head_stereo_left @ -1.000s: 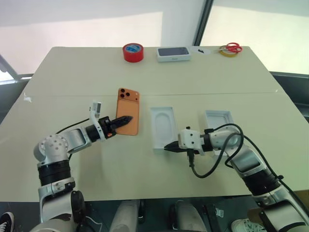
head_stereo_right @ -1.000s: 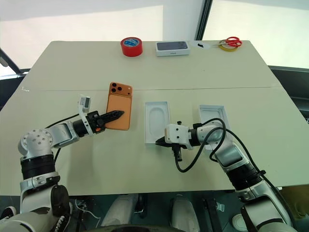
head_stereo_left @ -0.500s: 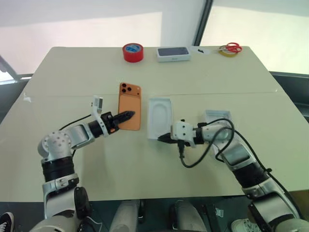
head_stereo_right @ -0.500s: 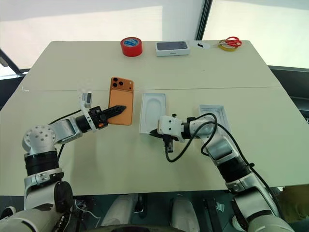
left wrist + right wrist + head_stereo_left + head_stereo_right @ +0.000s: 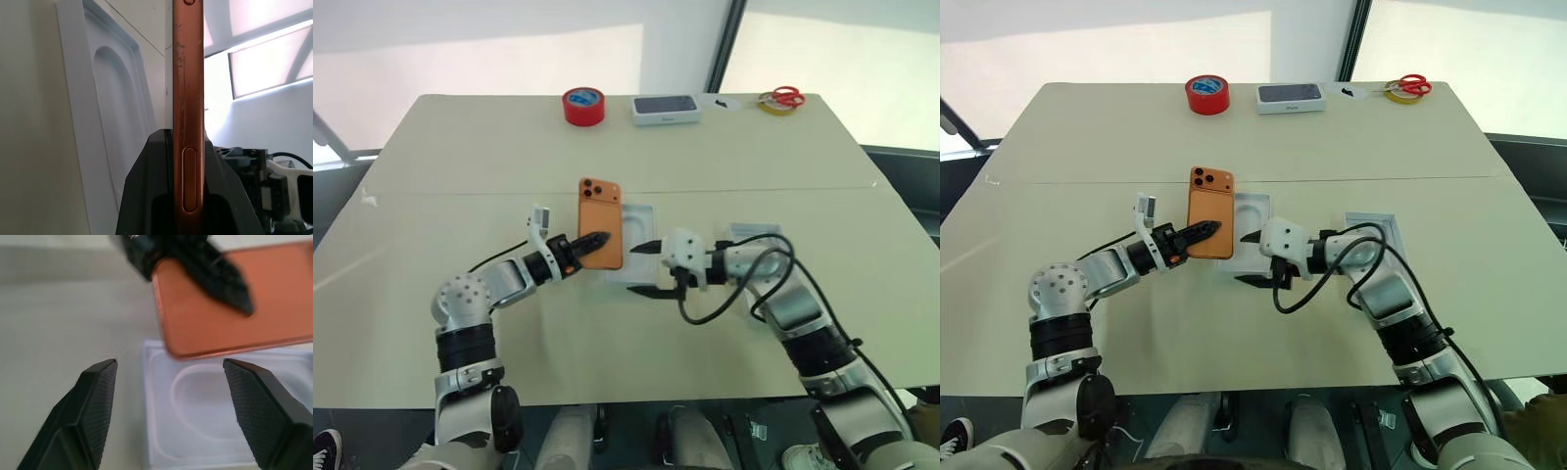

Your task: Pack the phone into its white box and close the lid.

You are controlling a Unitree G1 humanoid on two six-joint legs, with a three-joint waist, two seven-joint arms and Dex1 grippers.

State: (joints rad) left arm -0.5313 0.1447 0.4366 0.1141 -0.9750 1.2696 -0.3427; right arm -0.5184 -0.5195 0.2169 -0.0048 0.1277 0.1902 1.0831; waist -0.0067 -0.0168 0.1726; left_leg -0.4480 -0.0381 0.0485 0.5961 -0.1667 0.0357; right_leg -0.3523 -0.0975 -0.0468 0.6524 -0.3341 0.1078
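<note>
**Phone carried right, box dragged left, right jaws let go**

Since a second ago, the phone [image 5: 601, 223] has travelled right in the left jaws. The box [image 5: 641, 220] has been pulled left to meet it. The right jaws, then pinched on the box's near edge, now stand released and lifted just off that edge.

The left jaws are clenched on the phone's left side, one finger on top and one below. They hold it roughly flat above the desk [image 5: 460, 147], with its right side over the box's left rim. What we take for the box's lid [image 5: 751, 230] lies off to the right, partly behind the right arm and its cable.

We judge the step in hand to be bringing the phone to the box. To do it well, we should:
- keep the pinch firm, because the grip takes only one side and the long body could droop or twist;
- keep the phone level and clear of the box's rim;
- get the right arm out of the path, or let it steady the free side;
- line up the long sides with the box walls before lowering, as the fit looks close.

The phone is flat and orange with rounded corners. It lies back-up, with a three-lens cluster at the far left corner. Edge-on, the coppery frame shows a long side button and faint scuffs.
</note>
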